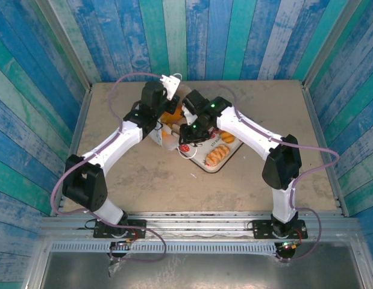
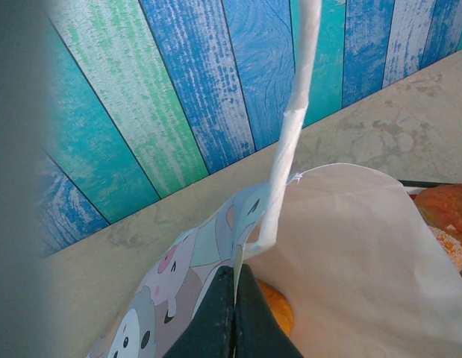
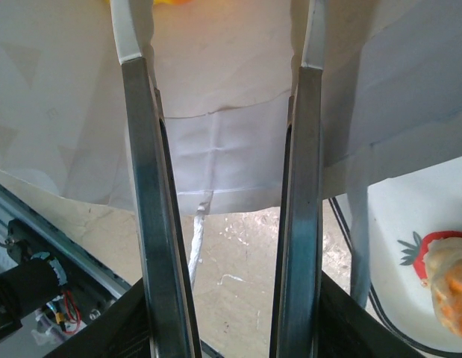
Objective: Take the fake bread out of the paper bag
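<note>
Chiefly, the danger lies in the grip on the tall white paper bag [image 2: 350,253]. The left gripper [image 2: 234,324] has its dark fingers clenched flat together on the bag's printed rim, just beside the thin white loop handle [image 2: 290,134]. Thin paper pinched at one spot could tear or slip free if the bag is tugged. Were that to happen, I judge the mouth would sag shut and bury what lies inside.

A second risk sits with the right gripper [image 3: 219,45]. Its long metal fingers stand parted with nothing between them, poised against the bag's white paper. Pushing in at a slant could crumple the wall, or shove the whole bag along the beige table [image 1: 144,174] rather than reach the bread.

Inside the bag, a glossy golden-orange piece of fake bread [image 2: 279,307] lies just below the pinched rim, partly hidden by the fingers. Just beside the bag, on the right arm's side, stands a white strawberry-print tray [image 3: 439,216] holding at least two orange-brown toy pastries [image 1: 217,156]. How many more pieces are in the bag I cannot tell.
</note>
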You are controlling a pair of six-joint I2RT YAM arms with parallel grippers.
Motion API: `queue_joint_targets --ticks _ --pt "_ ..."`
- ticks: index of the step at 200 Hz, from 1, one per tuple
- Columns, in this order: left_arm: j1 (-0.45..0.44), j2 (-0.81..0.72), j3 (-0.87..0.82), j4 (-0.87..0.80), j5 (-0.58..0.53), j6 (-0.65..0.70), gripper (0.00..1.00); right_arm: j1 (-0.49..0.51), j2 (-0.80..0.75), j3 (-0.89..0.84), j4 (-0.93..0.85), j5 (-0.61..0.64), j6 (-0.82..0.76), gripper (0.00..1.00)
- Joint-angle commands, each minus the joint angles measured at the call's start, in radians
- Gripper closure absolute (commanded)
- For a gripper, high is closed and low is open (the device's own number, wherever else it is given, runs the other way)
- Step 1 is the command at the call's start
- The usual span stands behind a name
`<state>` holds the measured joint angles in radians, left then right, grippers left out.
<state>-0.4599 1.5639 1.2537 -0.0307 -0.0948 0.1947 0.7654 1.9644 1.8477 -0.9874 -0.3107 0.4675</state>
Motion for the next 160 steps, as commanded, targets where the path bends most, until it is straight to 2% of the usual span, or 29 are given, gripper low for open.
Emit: queue_joint_targets --ticks 1,36,101,160 --pt "0.000 -0.061 -0.020 0.019 0.008 0.013 1.00 0.009 0.013 -0.006 -0.010 -0.047 -0.012 0.54" --pt "0.000 -0.057 -0.030 0.016 0.013 0.010 1.00 0.008 0.038 0.000 0.004 -0.086 -0.012 0.54" --pt "-0.001 -0.050 -0.032 0.015 0.025 0.009 1.00 0.008 0.067 -0.005 -0.002 -0.073 0.002 0.52" --pt "0.000 -0.056 -0.038 0.020 0.051 0.004 1.00 0.008 0.132 0.074 -0.002 -0.070 0.004 0.52"
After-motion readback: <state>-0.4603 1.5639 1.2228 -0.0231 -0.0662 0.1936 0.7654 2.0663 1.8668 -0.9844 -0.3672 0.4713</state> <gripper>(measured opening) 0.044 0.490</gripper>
